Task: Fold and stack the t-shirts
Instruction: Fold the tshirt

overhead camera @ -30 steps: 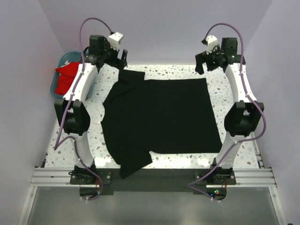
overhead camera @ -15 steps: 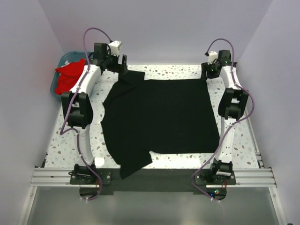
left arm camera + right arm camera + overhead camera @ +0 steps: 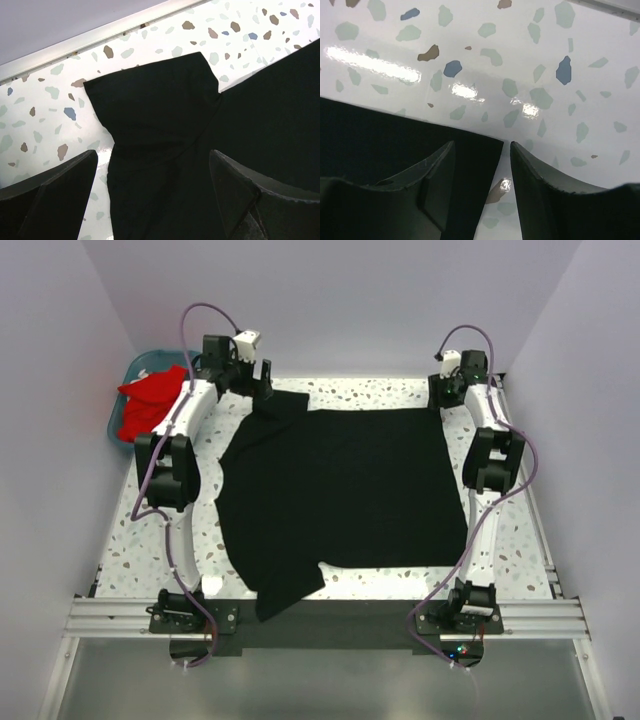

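Note:
A large black t-shirt [image 3: 340, 495] lies spread flat on the speckled table [image 3: 135, 530]. Its far left sleeve [image 3: 150, 100] is folded up toward the back edge. My left gripper [image 3: 262, 380] hovers over that sleeve, and in the left wrist view it [image 3: 152, 155] is open wide with cloth and bare table below. My right gripper [image 3: 441, 395] is at the shirt's far right corner [image 3: 487, 145]. In the right wrist view it [image 3: 482, 145] stands open, jaws half narrowed: one finger over the cloth, the other over bare table. Red t-shirts [image 3: 148, 405] are heaped at the far left.
A teal basket [image 3: 135, 365] holds the red heap on the table's far left corner. A metal rail [image 3: 100, 35] and the lilac wall bound the far edge just past both grippers. The arm bases sit on a dark plate at the near edge.
Both arms have reached down and forward to the far edge. The right jaws have narrowed around the shirt's far right corner. The left jaws stay wide.

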`<state>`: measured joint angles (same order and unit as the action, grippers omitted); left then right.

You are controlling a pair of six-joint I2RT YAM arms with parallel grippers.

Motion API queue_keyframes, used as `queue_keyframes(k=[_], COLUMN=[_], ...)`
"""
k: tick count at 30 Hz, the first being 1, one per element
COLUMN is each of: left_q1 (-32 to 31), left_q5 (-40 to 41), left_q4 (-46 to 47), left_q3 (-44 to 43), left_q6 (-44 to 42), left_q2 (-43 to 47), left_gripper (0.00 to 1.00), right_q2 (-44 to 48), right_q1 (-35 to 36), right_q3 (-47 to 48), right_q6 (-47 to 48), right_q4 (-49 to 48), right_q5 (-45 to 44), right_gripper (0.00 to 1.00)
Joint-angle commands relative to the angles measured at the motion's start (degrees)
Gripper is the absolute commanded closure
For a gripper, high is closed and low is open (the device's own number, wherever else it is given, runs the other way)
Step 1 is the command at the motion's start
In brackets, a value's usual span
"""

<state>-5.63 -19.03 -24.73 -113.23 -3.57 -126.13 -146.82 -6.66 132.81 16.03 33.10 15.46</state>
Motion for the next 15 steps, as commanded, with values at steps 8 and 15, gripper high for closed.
queue_keyframes(k=[8, 15], left_q1=[0.8, 1.1], left_q5=[2.6, 7.2], left_q4=[2.1, -0.3], left_q3=[-0.5, -8.8], left_q6=[0.7, -0.2], left_q2=[-1.9, -8.8], left_gripper=[0.02, 0.04], right_q2=[-3.4, -1.5], right_q1=[0.1, 0.0], right_q3=[1.2, -1.7], right_q6=[0.1, 1.5], right_q4=[-3.1, -3.0], right_q5=[-0.4, 1.2], right_gripper=[0.58, 0.98])
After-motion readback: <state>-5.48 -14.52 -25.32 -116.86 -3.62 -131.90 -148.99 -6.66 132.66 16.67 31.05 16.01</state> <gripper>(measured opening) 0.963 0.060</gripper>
